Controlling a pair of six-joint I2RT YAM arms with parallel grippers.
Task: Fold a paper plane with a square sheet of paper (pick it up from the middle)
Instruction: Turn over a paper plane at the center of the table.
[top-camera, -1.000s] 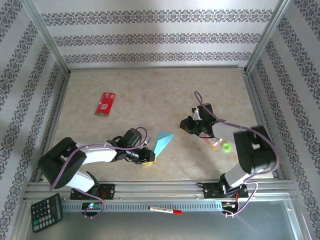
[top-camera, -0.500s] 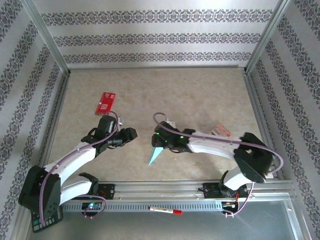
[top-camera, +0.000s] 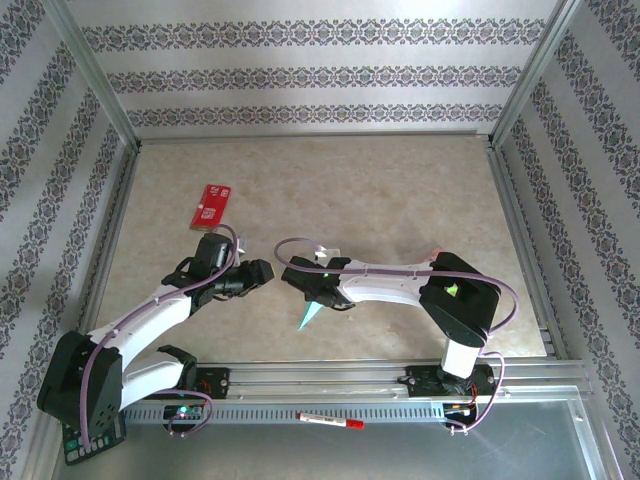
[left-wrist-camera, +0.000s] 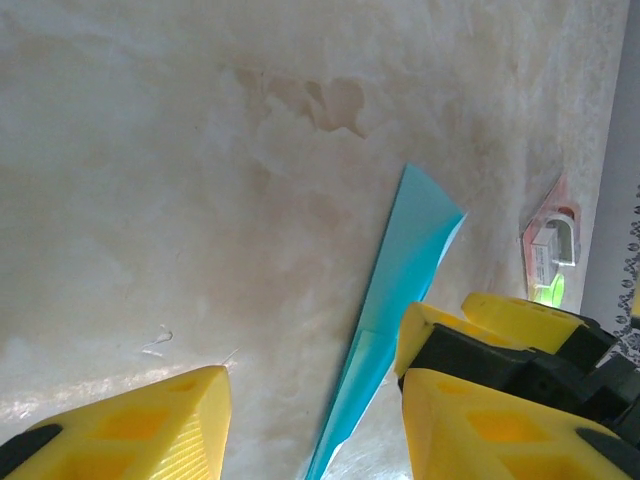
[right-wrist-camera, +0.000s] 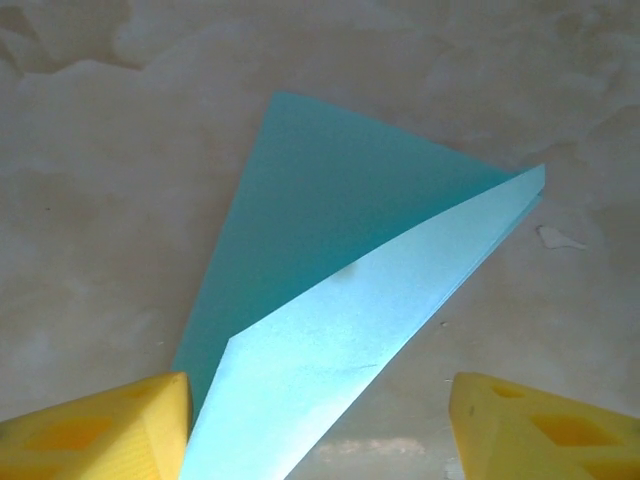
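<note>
The square sheet of paper is folded into a slim teal paper plane (top-camera: 312, 312) that lies on the table near the front, its point toward the arms' bases. In the right wrist view the paper plane (right-wrist-camera: 340, 270) has one lighter flap lifted over a darker one. My right gripper (top-camera: 300, 283) hangs over it, open, its yellow fingers (right-wrist-camera: 100, 430) standing either side of the paper without pinching it. Just to the left my left gripper (top-camera: 262, 270) is also open. In its wrist view the plane (left-wrist-camera: 400, 280) runs up between the left gripper's fingers (left-wrist-camera: 150, 430).
A red rectangular packet (top-camera: 211, 206) lies at the far left of the table. A small pink-and-yellow packet (left-wrist-camera: 548, 250) sits to the right. A calculator (top-camera: 75, 440) and a marker pen (top-camera: 330, 420) rest by the near rail. Patterned walls enclose the table.
A second ago the left gripper held the paper near the front left. The paper now lies free on the table, and the right arm has swung left over it and opened.
</note>
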